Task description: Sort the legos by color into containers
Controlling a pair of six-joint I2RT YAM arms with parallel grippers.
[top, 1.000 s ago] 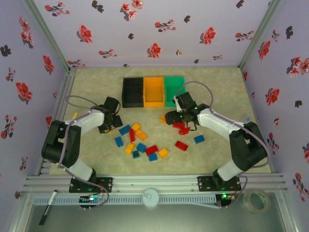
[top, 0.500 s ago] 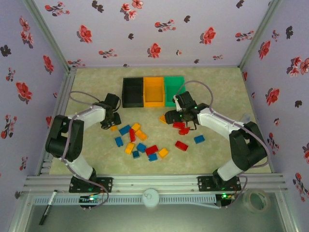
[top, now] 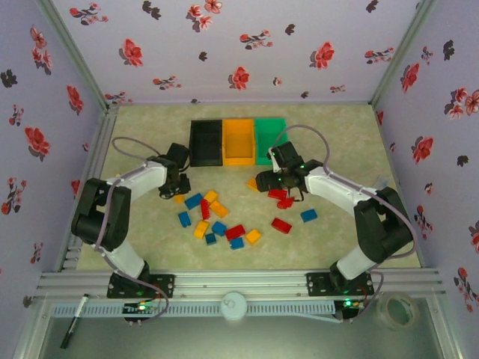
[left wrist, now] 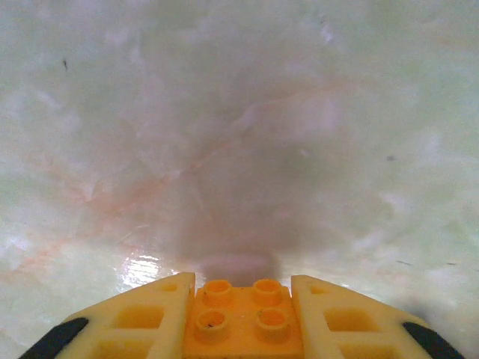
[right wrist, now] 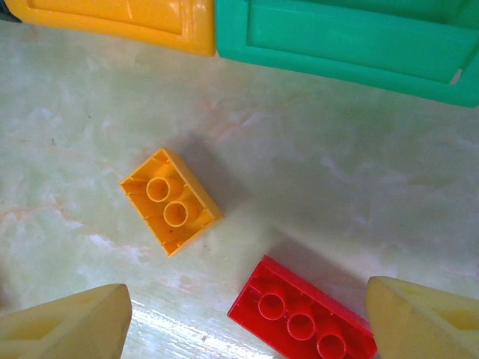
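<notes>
the left claw [left wrist: 241,292] has just snapped shut on an orange lego [left wrist: 243,321], low over the bench [left wrist: 224,112] and still short of the orange container [top: 239,140]. it looks ready to carry over. the right claw [right wrist: 243,299] hangs wide above another orange brick [right wrist: 171,203] and a red brick [right wrist: 299,320].
</notes>
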